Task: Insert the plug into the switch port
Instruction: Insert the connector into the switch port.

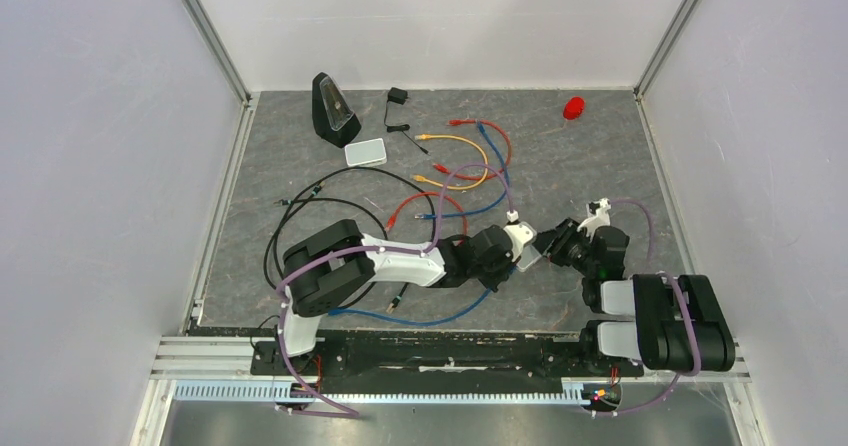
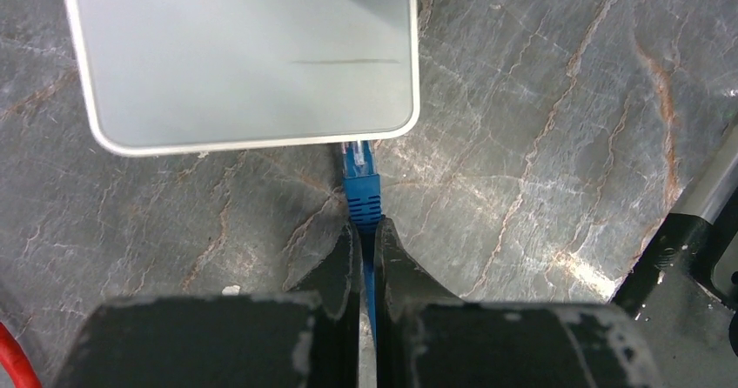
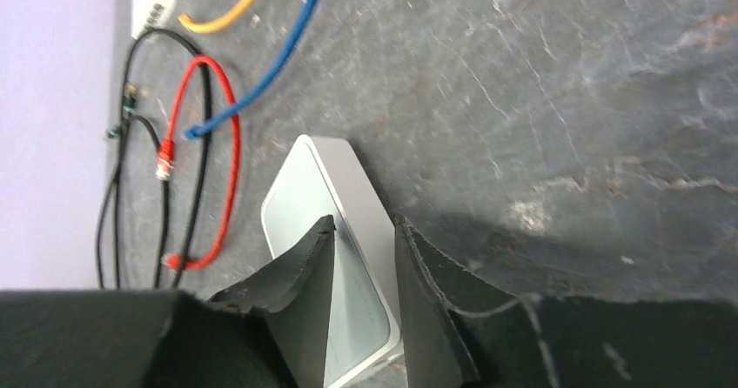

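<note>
Insertion step: the left tool (image 2: 367, 228), shut on the blue cable (image 2: 368, 277) behind its plug (image 2: 360, 179), holds the plug's tip at the switch box (image 2: 244, 57) edge, lower left, which the right tool (image 3: 364, 223) clamps; next, I judge, a straight, aligned push.

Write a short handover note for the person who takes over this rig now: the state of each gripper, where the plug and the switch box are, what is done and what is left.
Left gripper: shut on the blue cable, just behind the blue plug.
Right gripper: closed across one edge of the switch box; it appears to hold it.
Position: the plug tip meets the box's edge, and its clear end is visible outside.
Done: plug gripped and lined up.
Left: push it fully in, then release.
</note>
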Controlling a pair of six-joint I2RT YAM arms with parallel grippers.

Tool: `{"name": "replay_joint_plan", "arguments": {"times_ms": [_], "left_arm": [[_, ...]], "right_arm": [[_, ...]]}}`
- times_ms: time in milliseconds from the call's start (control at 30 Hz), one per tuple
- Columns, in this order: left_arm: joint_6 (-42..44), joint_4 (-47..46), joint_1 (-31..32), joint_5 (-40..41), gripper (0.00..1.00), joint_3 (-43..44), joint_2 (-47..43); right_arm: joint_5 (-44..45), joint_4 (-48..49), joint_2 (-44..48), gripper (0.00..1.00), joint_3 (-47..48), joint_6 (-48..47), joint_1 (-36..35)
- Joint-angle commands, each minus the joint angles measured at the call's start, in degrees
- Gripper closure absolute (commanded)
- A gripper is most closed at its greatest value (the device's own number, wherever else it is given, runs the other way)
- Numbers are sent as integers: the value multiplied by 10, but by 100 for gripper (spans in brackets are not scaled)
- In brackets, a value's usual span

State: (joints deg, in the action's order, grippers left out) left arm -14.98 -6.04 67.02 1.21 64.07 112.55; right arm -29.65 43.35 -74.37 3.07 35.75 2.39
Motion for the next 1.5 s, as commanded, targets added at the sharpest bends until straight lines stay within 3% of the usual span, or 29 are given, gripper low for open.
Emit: {"name": "replay_joint_plan", "arguments": {"times_ms": [0,133,333,633,767,900,1267,1467], "left_arm": [[-1,-51,6,36,98,19,94],[-12,-88,6,62,98,2,98],[-23,-118,-9,116,98,-31,71],[-22,-93,-12,126,98,-105,-8],[-24,-86,-11,105,98,-135,-25],[-25,-81,-11,93,98,-148,-20],[-23,-85,-11,93,98,-163,-12],[-21,-85,-11,95,98,-166,-15]], "right_arm": [[-167,36,-31,68,-138,163,-66],[-164,104,-66,69,-163,199,-69],[-131,40,-97,69,-156,138,-72],[-11,-261,33,62,-37,-1,-66],[33,-371,83,51,47,-69,-60],[43,-411,100,42,112,-147,-56],[-110,-433,-89,39,298,-306,-48],[-134,-468,-169,36,364,-345,-49]]}}
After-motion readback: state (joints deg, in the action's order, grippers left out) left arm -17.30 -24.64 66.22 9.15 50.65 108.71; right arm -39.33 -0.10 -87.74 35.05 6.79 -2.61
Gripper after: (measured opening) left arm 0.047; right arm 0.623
